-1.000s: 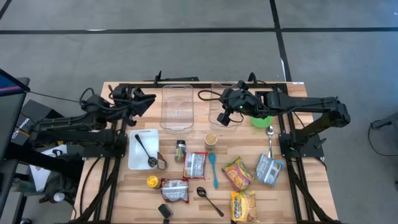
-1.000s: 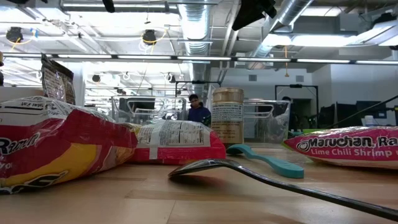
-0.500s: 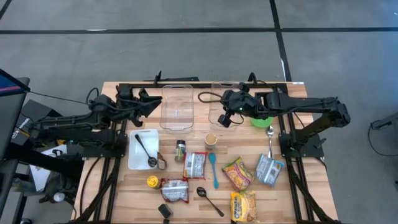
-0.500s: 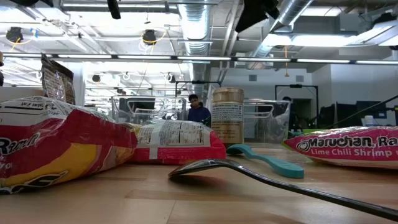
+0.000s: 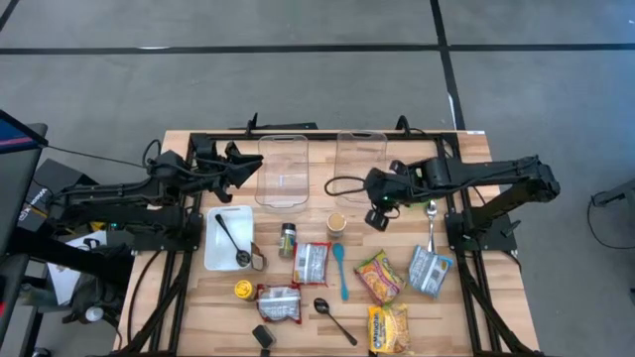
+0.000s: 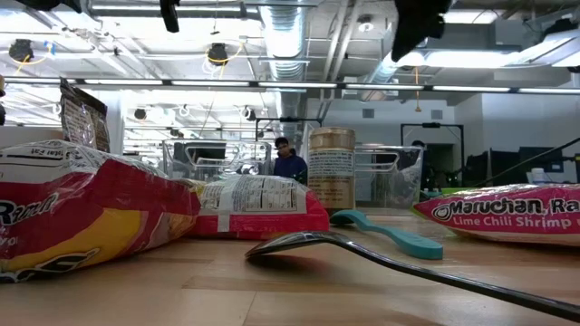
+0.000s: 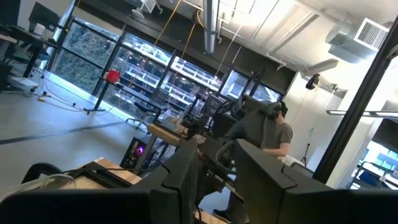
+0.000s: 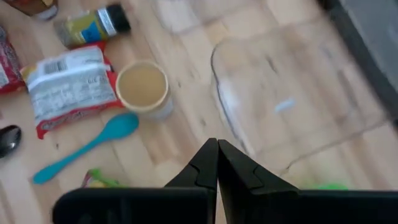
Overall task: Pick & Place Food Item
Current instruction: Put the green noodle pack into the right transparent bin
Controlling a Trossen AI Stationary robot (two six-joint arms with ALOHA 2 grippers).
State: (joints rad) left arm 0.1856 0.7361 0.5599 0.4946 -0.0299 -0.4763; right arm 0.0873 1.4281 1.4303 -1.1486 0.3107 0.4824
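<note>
My right gripper point(image 5: 376, 216) is shut and empty above the table, just right of the small tan-lidded jar point(image 5: 337, 222), which shows in its wrist view point(image 8: 143, 87) beside the teal spoon point(image 8: 87, 146). It also shows at the top of the low view point(image 6: 415, 25). My left gripper point(image 5: 248, 165) is open and empty, held above the table's far left, pointing at the left clear container point(image 5: 283, 171). Ramen packets point(image 5: 380, 276) point(image 5: 311, 263) lie flat on the wood. A spice jar point(image 5: 287, 239) lies beside them.
A second clear container point(image 5: 359, 159) stands at the far middle. A green bowl point(image 5: 418, 192), a metal spoon point(image 5: 431, 213) and a blue-white bag point(image 5: 429, 270) lie at the right. A white plate point(image 5: 213, 253) with a black ladle sits at the left. More packets point(image 5: 389, 327) point(image 5: 279, 302) lie near the front edge.
My right gripper has gone from over the right clear container toward the table's near and right edges and now stands beside the tan-lidded jar. My left gripper has gone a little toward the table's right, closer to the left container.
</note>
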